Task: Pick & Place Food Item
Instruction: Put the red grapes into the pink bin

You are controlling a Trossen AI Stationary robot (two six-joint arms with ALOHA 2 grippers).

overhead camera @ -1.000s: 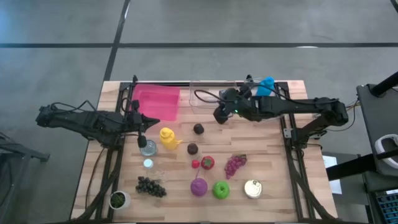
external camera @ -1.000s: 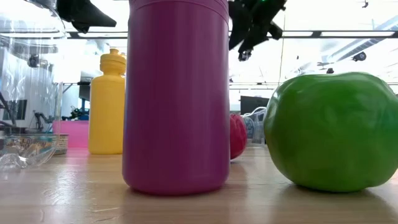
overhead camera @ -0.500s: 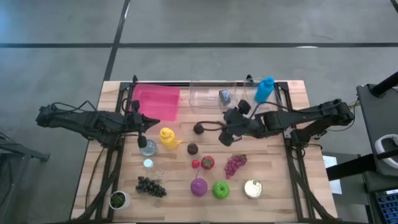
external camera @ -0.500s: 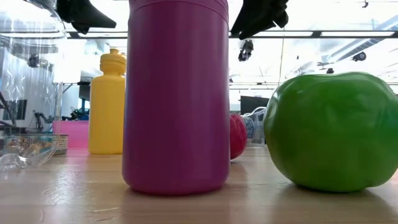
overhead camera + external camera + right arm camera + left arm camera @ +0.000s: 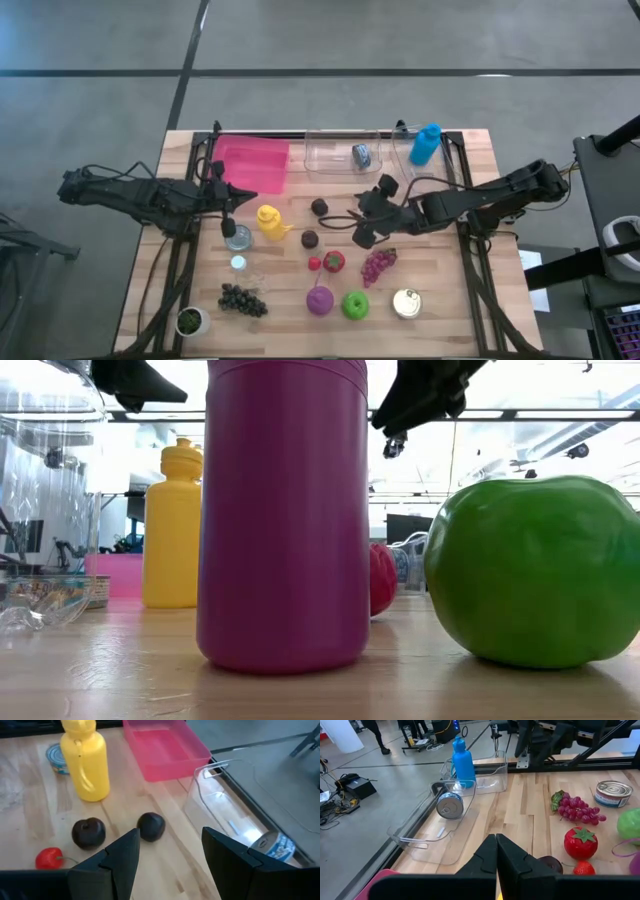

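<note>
My right gripper [image 5: 363, 229] hangs open above the table's middle, a little right of two dark plums [image 5: 319, 207] [image 5: 310, 239]. In the right wrist view those plums [image 5: 151, 826] [image 5: 89, 832] lie on the wood just ahead of the open fingers [image 5: 170, 865]. A red strawberry [image 5: 315, 263], a red tomato [image 5: 333, 261] and purple grapes [image 5: 378, 264] lie nearer the near edge. A clear container [image 5: 335, 158] at the far edge holds a can on its side [image 5: 361, 154]. My left gripper [image 5: 228, 217] waits shut over the table's left part, beside the yellow bottle [image 5: 268, 221].
A pink tray [image 5: 255, 163] and a blue bottle [image 5: 425, 143] flank the clear container at the far edge. Near the near edge stand a purple bottle [image 5: 319, 299], a green apple [image 5: 355, 305], a tin [image 5: 406, 303], dark grapes [image 5: 243, 299] and a small pot [image 5: 189, 321].
My right gripper has drawn back from over the clear container at the far edge toward the near edge, and now hangs over the table's middle beside the plums. With the arm gone from above it, the can in the container has come into view.
</note>
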